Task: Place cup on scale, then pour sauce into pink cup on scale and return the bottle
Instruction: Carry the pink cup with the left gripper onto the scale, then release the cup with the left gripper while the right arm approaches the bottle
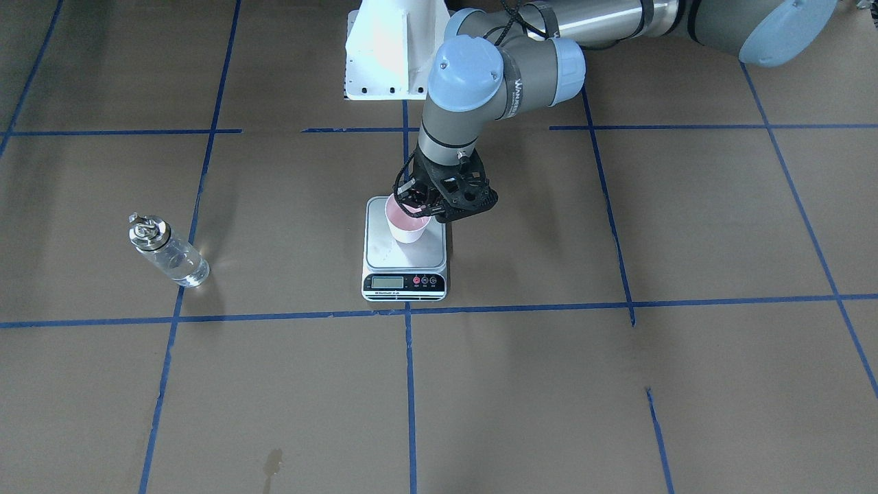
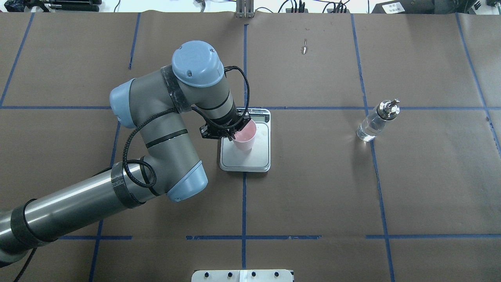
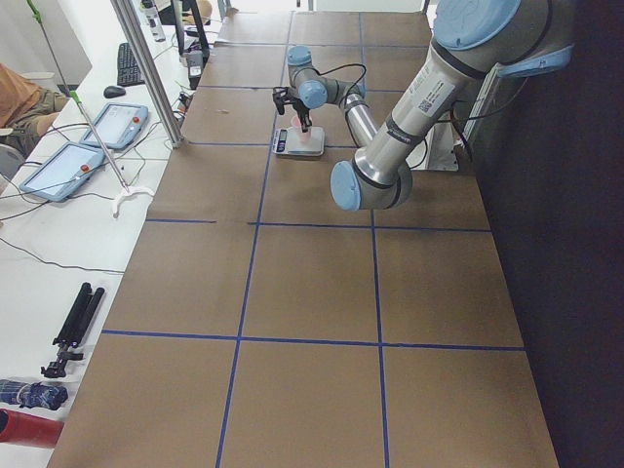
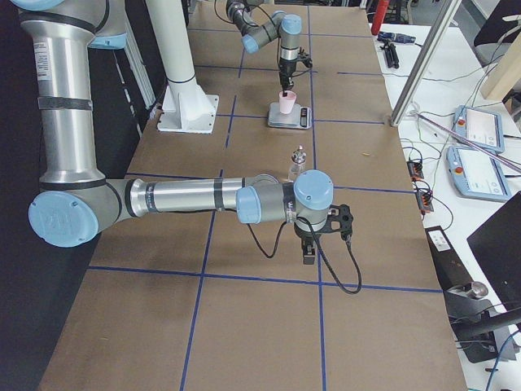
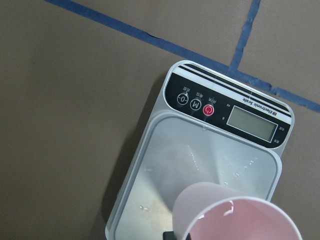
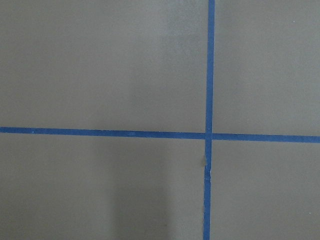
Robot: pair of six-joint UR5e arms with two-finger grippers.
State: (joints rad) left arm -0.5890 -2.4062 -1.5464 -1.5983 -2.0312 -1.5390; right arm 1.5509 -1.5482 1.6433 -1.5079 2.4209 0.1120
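While the left tool (image 1: 413, 200) pinches the rim of the pink cup (image 1: 407, 228) over the scale (image 1: 386, 251), the bottle (image 1: 171, 252) stands untouched at frame left, nothing poured; whether the right tool (image 4: 310, 256) is open cannot be told.

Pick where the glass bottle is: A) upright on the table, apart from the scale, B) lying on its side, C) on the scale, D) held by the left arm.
A: the bottle stands upright on the table, far from the scale and the cup.
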